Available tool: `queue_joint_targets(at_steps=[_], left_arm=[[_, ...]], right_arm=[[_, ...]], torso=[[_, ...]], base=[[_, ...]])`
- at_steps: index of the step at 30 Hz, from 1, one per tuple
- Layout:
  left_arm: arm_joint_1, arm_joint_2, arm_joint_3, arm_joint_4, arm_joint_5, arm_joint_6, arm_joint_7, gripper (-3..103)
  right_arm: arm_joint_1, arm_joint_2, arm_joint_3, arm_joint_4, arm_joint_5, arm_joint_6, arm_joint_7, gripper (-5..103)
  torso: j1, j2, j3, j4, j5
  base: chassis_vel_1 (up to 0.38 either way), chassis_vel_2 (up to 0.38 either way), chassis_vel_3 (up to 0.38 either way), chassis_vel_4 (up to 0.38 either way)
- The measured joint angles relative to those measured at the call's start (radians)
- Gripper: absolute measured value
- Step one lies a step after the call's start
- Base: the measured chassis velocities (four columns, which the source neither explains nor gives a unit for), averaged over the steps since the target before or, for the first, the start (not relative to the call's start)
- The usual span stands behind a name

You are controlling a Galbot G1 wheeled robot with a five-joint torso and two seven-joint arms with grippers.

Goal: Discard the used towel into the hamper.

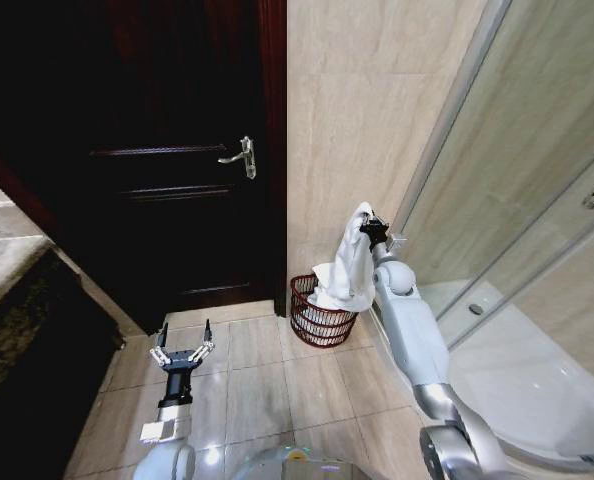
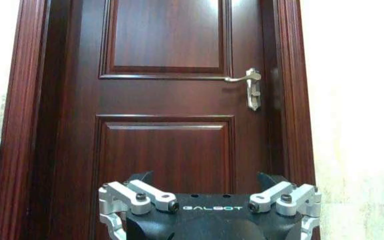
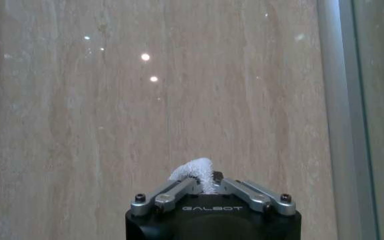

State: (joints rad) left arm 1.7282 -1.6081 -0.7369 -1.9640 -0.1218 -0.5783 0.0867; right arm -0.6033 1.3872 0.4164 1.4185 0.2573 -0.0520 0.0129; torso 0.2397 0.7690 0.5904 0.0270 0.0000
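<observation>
The right gripper (image 1: 369,226) clenches the white towel (image 1: 347,268), which hangs vertically below it, hiding part of the hamper (image 1: 320,318). The left gripper (image 1: 182,352) is released.

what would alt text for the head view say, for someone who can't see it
The right pincer holds a white towel up by one end, its lower end draping into the reddish-brown wire hamper on the tiled floor against the beige wall. The left pincer hangs open and low, before a dark wooden door.
</observation>
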Motion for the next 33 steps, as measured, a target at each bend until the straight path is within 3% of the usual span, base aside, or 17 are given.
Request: queue_joint_targets(at_steps=[33], left_arm=[[-0.002,0.000,0.010,0.000,0.008,-0.005,0.019,100]], right_arm=[[-0.114,-0.029,0.058,0.089,0.003,0.000,-0.021,2]], torso=[[-0.061,-0.146,-0.084,-0.0002,0.0001]], base=[[-0.037,0.034,0.035,-0.038]])
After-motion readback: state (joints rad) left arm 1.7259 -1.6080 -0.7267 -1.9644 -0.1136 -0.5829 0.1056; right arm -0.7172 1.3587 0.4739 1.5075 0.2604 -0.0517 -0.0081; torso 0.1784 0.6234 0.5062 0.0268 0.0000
